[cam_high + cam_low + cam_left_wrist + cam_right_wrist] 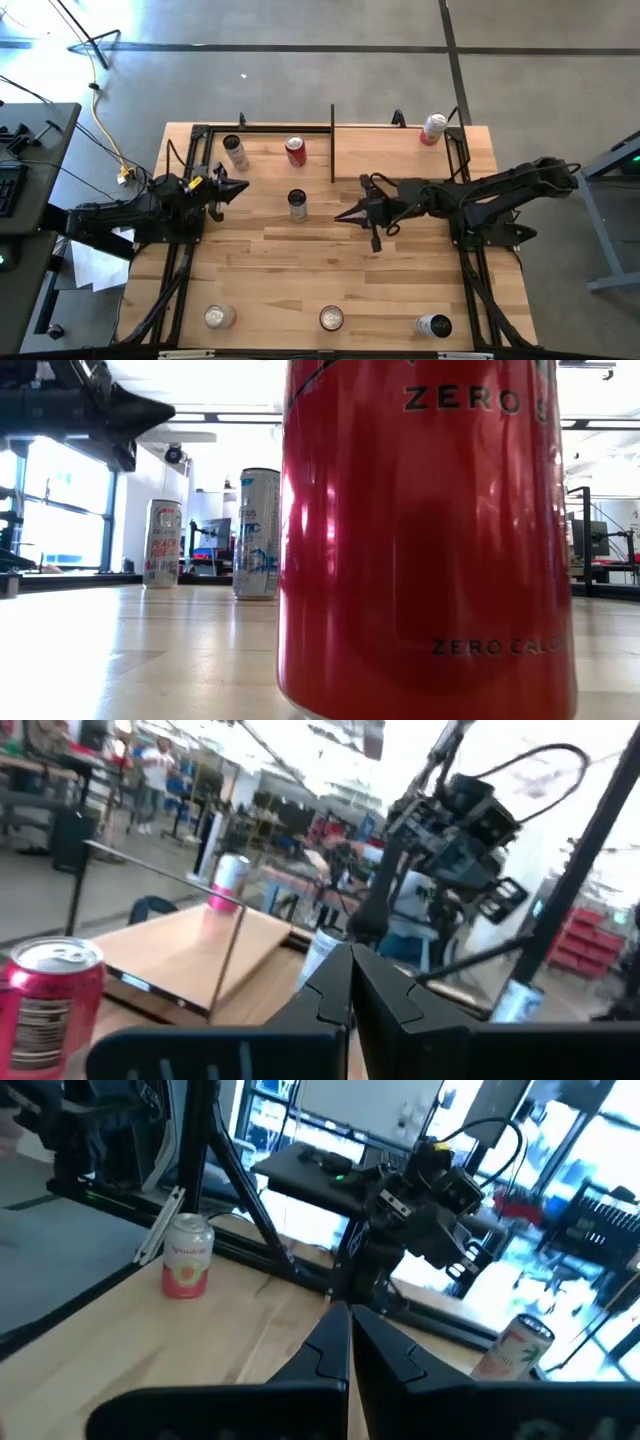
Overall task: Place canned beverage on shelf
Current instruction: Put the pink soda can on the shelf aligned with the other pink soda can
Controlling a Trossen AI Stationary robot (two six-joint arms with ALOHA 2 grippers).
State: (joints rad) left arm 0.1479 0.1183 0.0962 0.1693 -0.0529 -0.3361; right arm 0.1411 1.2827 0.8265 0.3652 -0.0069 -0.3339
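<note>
Several beverage cans stand upright on the planked table: a red one (295, 150) and a pale one (235, 152) at the far left, and a dark-topped silver one (297, 205) in the middle. The pale wooden shelf (395, 150) with black bars sits at the far right, and a pink-and-white can (432, 130) stands on its far corner. My left gripper (243, 190) is shut at the left and points toward the table's right. My right gripper (340, 214) is shut just right of the middle can and points toward the table's left. Neither gripper touches a can.
Three more cans stand along the near edge (218, 317) (331, 318) (433, 325); the middle, red one fills the low view (430, 540). A thin black upright bar (332, 140) marks the shelf's left side. Bare tabletop lies between the grippers and the near cans.
</note>
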